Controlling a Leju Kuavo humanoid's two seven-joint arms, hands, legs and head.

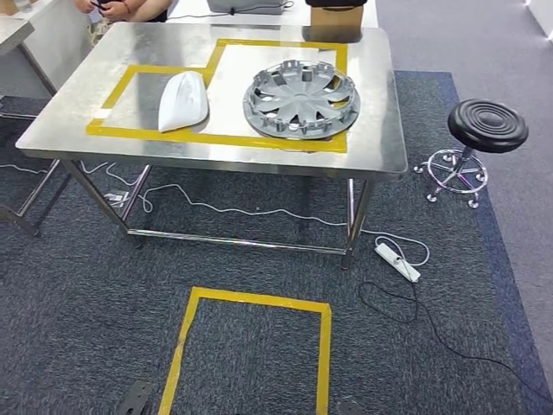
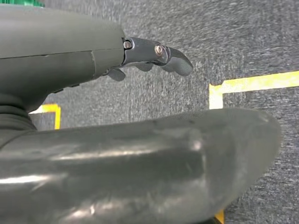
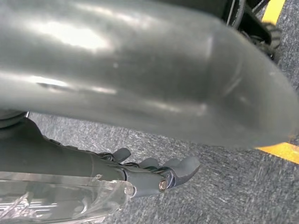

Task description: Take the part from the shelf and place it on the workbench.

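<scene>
A steel workbench (image 1: pixel 371 104) fills the upper half of the head view, with yellow tape (image 1: pixel 215 138) outlining an area on its top. Inside the outline a silver hubcap (image 1: pixel 301 98) lies flat at centre right, and a white curved part (image 1: pixel 183 101) rests just left of it, apart. A black stool (image 1: pixel 487 125) stands at the right edge. The left hand (image 2: pixel 141 56) hangs over grey carpet (image 1: pixel 78 303), fingers (image 2: pixel 176 60) apart and holding nothing. The right hand (image 3: pixel 151 175) likewise has loose, spread fingers (image 3: pixel 187 167), holding nothing.
</scene>
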